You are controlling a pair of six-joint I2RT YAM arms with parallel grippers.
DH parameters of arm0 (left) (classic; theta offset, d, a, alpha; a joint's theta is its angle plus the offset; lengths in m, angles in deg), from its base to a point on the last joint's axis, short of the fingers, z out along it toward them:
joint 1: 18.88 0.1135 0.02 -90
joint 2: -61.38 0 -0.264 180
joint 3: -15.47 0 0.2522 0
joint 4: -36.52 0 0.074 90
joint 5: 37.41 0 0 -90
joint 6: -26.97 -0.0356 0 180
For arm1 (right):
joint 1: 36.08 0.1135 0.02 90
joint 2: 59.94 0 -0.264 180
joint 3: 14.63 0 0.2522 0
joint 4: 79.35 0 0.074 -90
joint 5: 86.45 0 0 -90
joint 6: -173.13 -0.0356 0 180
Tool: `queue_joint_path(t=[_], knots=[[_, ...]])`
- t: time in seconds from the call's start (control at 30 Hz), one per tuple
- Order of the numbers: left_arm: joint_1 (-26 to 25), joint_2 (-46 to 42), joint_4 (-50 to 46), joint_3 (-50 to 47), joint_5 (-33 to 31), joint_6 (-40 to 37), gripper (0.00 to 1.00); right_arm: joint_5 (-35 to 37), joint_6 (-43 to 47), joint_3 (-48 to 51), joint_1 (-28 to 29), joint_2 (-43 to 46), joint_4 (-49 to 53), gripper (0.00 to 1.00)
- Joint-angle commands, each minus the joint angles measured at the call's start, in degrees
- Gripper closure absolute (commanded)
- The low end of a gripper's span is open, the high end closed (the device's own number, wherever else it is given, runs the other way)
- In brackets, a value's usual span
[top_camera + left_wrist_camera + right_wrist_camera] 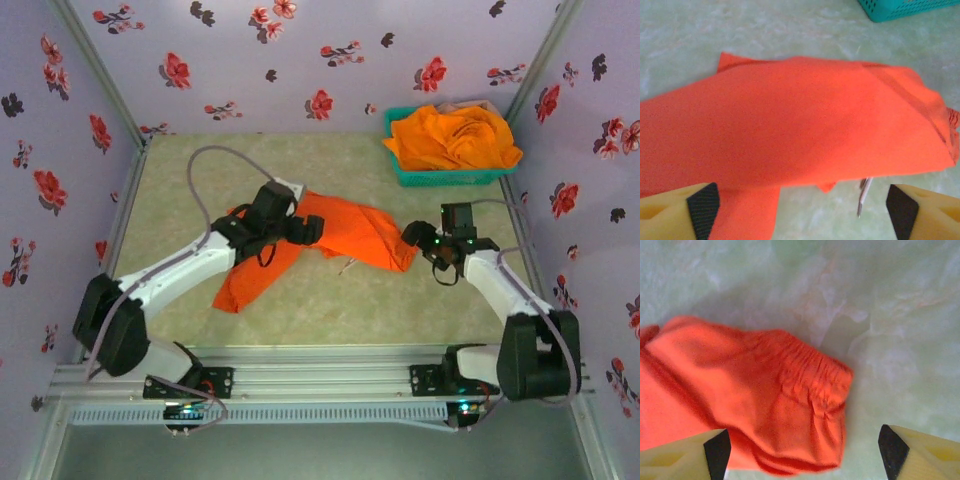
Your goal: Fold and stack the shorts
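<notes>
Flat on the bench (pixel 330 305), one pair of orange shorts (pixel 350 235) lies spread between the two arms, one leg trailing toward the near left. The left claw (pixel 312 230) hangs over the left part of the cloth with its jaws wide apart and nothing gripped. In the left wrist view its yellow fingers (pixel 670 215) sit far apart at the lower corners, and the shorts stretch across the frame beyond them, folded over at the right. A thin pale cord (pixel 863 194) pokes out from under the cloth's near edge, close to the right finger.

The right claw (pixel 412 236) sits at the right end of the shorts, jaws likewise spread and holding nothing. From the right wrist, the gathered waistband (pixel 815 375) lies between and beyond the fingers (pixel 927 452); the left one overlaps the cloth in the view, the right one is over bare bench.

At the far right corner stands a teal basket (pixel 445 178), with an orange heap (pixel 455 138) piled in it, probably more shorts, though the folds are too bunched to tell.
</notes>
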Motion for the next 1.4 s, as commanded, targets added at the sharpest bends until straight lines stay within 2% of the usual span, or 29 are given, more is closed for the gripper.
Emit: queue_joint_path(t=[0.0,0.2,0.5,0.73,0.83,0.9,0.97,1.13,1.23,1.27,1.37], knots=[[-0.28,5.50,2.81,6.35,-1.14,-4.55,0.06,-4.48,-6.35,0.69,-1.64,-3.57,-7.55,0.24],[-0.30,21.15,-9.89,24.00,-2.52,-6.76,0.03,-4.82,-10.26,2.63,-1.79,-7.65,-11.70,0.26],[-1.44,37.91,-20.28,42.95,-2.09,-6.76,0.02,-3.07,-11.42,6.07,-1.76,-9.77,-14.18,0.36],[-3.29,50.06,-29.02,57.93,-1.91,-6.78,0.02,-3.55,-11.60,6.37,-1.78,-12.64,-17.65,0.55],[-3.44,52.91,-30.66,60.37,-1.74,-5.76,0.06,-4.31,-11.95,6.18,-1.78,-13.57,-19.77,0.62],[-3.50,53.65,-30.66,60.34,-1.60,-5.32,0.14,-4.60,-12.13,5.93,-1.74,-14.01,-20.54,0.70],[-3.51,53.63,-30.90,60.13,-1.51,-4.84,0.28,-4.93,-12.13,5.60,-1.77,-14.18,-20.73,0.80],[-3.52,49.79,-30.00,58.49,-3.07,-4.56,0.68,-4.41,-11.97,5.51,-1.70,-11.51,-20.13,0.99],[-3.42,45.11,-27.78,56.10,-3.95,-4.56,0.92,-3.26,-11.03,5.15,-1.77,-7.93,-18.50,1.00],[-3.48,43.39,-27.06,55.19,-4.83,-4.56,0.96,-2.61,-10.55,4.92,-1.70,-6.28,-17.71,1.00],[-3.35,37.41,-24.32,51.45,-7.42,-4.95,0.98,-0.78,-8.88,4.52,-1.70,-0.87,-15.65,1.00]])
